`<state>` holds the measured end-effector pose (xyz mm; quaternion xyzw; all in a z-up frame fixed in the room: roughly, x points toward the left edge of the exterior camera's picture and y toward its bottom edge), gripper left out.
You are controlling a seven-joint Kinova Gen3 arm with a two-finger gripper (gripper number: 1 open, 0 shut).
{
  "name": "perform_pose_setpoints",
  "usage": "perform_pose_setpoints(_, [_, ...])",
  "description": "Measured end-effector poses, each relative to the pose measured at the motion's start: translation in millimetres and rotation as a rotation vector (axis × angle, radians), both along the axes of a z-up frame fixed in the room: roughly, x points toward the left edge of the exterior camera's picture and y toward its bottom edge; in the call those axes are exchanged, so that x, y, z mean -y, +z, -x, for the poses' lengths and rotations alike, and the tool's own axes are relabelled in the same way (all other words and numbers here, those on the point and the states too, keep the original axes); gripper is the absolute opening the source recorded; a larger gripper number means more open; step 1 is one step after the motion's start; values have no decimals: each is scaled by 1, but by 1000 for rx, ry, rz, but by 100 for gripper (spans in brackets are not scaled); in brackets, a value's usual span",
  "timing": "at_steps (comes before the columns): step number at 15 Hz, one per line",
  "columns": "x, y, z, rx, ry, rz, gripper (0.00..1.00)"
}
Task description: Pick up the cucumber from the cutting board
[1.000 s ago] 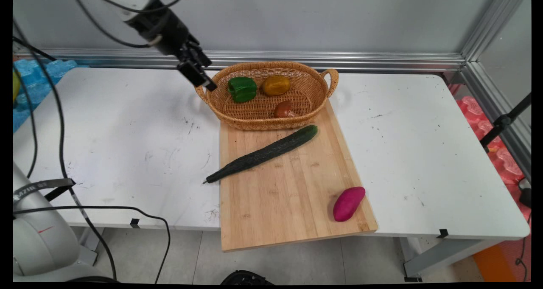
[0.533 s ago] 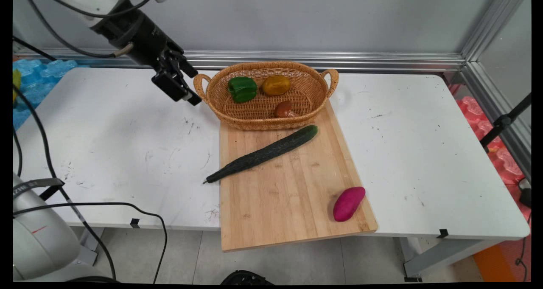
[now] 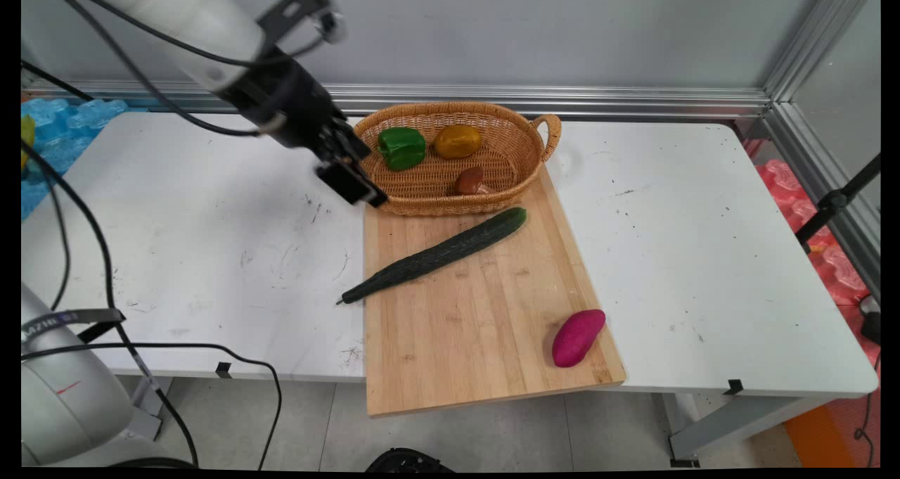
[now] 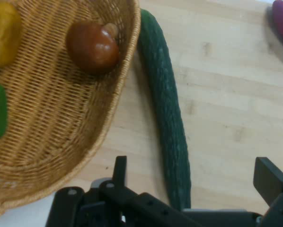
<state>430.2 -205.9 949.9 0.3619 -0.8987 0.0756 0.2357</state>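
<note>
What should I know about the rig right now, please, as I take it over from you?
Gripper: open and empty, in the air by the left end of the basket, above the far left corner of the cutting board.
Things: the cucumber lies slantwise on the board, its thin end past the board's left edge; in the hand view it runs between the fingers. The purple sweet potato lies near the board's near right corner.
In the basket: a green pepper, a yellow pepper and a brown mushroom.
Nothing is held.
</note>
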Motion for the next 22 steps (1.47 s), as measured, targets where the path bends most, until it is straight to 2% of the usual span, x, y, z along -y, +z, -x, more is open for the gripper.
perform_pose_setpoints(7, [22, -47, 58, 54, 91, -38, 100])
perform_pose_setpoints(14, [40, -88, 92, 109, 153, -83, 100])
perform_pose_setpoints(22, [56, -133, 121, 167, 182, -144, 100])
